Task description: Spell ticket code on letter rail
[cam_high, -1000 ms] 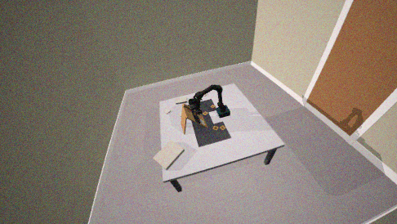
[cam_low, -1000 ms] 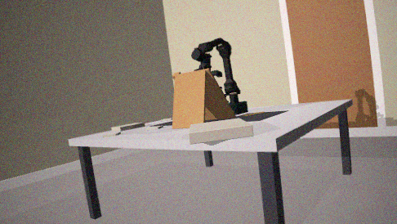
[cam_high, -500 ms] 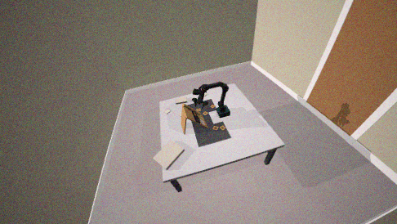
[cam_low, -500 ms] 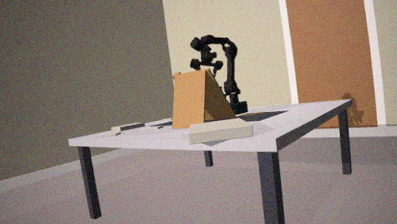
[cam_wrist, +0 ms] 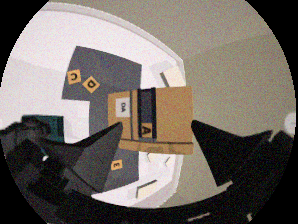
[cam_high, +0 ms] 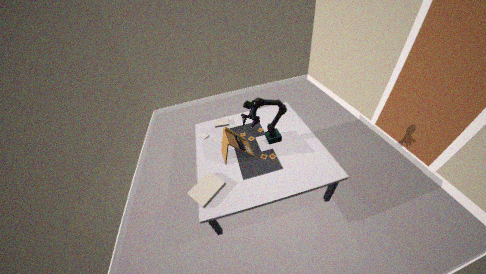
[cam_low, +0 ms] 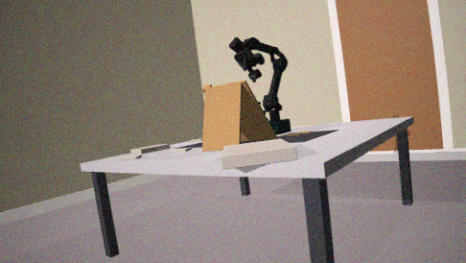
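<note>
The orange sloped board (cam_high: 226,150) (cam_low: 221,117) (cam_wrist: 173,112) stands on the counter. Its dark rail (cam_wrist: 146,105) holds the A tile (cam_wrist: 146,130) at the right-hand end as its letter reads. The small ticket (cam_wrist: 122,107) appears to read DA. On the dark mat (cam_high: 260,170) (cam_wrist: 105,60) lie the C tile (cam_high: 272,156) (cam_wrist: 74,76), the D tile (cam_high: 264,156) (cam_wrist: 90,84) and the E tile (cam_wrist: 116,165). Other orange tiles show near the board in the top view, letters unreadable. My gripper (cam_high: 251,125) (cam_wrist: 157,124) is open and empty, above the board.
A thick pale block (cam_high: 207,189) (cam_low: 259,155) lies near a counter corner beside the board. A thinner pale block (cam_high: 222,122) (cam_low: 150,149) (cam_wrist: 146,189) and small pale pieces lie on its far side. The white counter (cam_high: 310,172) ends in open edges.
</note>
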`<action>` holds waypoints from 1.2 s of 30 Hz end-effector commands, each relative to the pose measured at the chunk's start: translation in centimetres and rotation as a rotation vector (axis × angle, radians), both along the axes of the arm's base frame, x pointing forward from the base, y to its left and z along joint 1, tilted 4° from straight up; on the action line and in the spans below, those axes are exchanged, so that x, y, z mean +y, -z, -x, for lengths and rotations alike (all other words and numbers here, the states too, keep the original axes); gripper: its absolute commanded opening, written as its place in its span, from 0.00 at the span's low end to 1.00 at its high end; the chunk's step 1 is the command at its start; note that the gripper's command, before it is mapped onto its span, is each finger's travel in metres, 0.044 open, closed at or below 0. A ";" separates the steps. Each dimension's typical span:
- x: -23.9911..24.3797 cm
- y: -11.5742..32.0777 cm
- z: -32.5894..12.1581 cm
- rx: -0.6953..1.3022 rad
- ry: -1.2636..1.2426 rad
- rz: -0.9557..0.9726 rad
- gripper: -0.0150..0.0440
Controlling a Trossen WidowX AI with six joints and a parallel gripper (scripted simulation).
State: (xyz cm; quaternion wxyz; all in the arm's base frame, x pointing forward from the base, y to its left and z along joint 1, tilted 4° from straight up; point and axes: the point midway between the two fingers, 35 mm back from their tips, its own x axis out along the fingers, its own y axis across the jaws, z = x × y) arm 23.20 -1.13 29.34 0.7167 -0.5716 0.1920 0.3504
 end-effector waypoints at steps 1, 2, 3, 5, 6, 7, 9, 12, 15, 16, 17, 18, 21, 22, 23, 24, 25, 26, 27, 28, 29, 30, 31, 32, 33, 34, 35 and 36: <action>0.1 0.2 0.2 -0.005 -0.022 0.010 1.00; 0.1 0.2 0.2 -0.005 -0.022 0.010 1.00; 0.1 0.2 0.2 -0.005 -0.022 0.010 1.00; 0.1 0.2 0.2 -0.005 -0.022 0.010 1.00; 0.1 0.2 0.2 -0.005 -0.022 0.010 1.00; 0.1 0.2 0.2 -0.005 -0.022 0.010 1.00; 0.2 0.3 0.1 0.003 -0.015 0.000 0.96; 1.2 2.0 -0.7 0.120 0.085 -0.133 0.83; 2.7 4.2 -1.7 0.279 0.227 -0.281 0.83; 3.3 5.0 -1.9 0.331 0.278 -0.324 0.83; 3.9 5.7 -2.1 0.384 0.330 -0.364 0.83; 4.5 6.5 -2.3 0.435 0.385 -0.401 0.83; 5.9 8.8 -2.8 0.570 0.575 -0.495 0.83; 6.4 9.6 -2.9 0.611 0.641 -0.522 0.83; 6.9 10.4 -2.9 0.651 0.709 -0.546 0.83; 7.5 11.1 -3.0 0.687 0.779 -0.569 0.83; 8.0 11.9 -3.0 0.721 0.849 -0.590 0.83; 8.5 12.7 -2.9 0.752 0.921 -0.608 0.83; 9.0 13.5 -2.9 0.780 0.994 -0.626 0.83; 9.6 14.2 -2.8 0.804 1.068 -0.642 0.83; 10.0 14.9 -2.7 0.822 1.130 -0.654 0.83; 10.3 15.4 -2.6 0.834 1.181 -0.664 0.83; 10.7 15.9 -2.5 0.845 1.232 -0.673 0.83; 11.0 16.4 -2.3 0.854 1.283 -0.682 0.83; 11.3 16.9 -2.2 0.862 1.335 -0.690 0.83; 11.7 17.5 -2.0 0.867 1.388 -0.699 0.83; 12.0 18.0 -1.9 0.871 1.441 -0.707 0.83; 12.3 18.5 -1.7 0.873 1.494 -0.715 0.83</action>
